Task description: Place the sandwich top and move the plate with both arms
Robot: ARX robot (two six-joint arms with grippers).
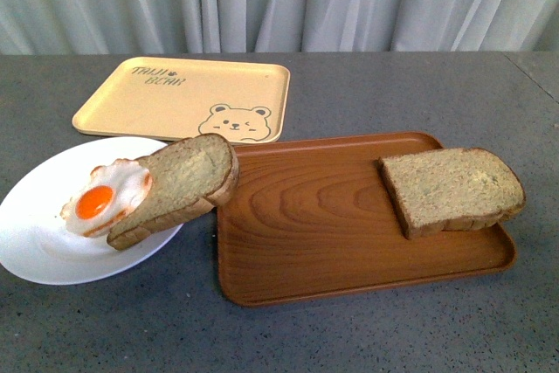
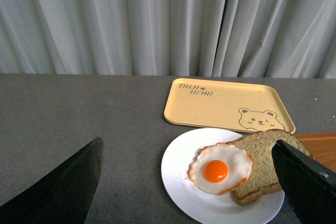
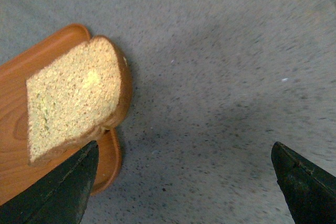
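Observation:
The sandwich top (image 1: 452, 189), a thick squarish brown slice, lies on the right end of the brown wood-grain tray (image 1: 314, 233), overhanging its edge. It also shows in the right wrist view (image 3: 73, 103). The white plate (image 1: 35, 242) sits at the left with a fried egg (image 1: 100, 198) and a narrower dome-ended slice (image 1: 188, 181) leaning across its rim. Neither arm shows in the front view. My left gripper (image 2: 186, 142) is open above the plate (image 2: 176, 163), apart from it. My right gripper (image 3: 185, 145) is open and empty over the bare table beside the sandwich top.
A pale yellow bear-print tray (image 1: 166, 102) lies behind the plate, also in the left wrist view (image 2: 226, 106). The brown tray's corner (image 3: 107, 166) lies near one right finger. Grey table and a curtain at the back.

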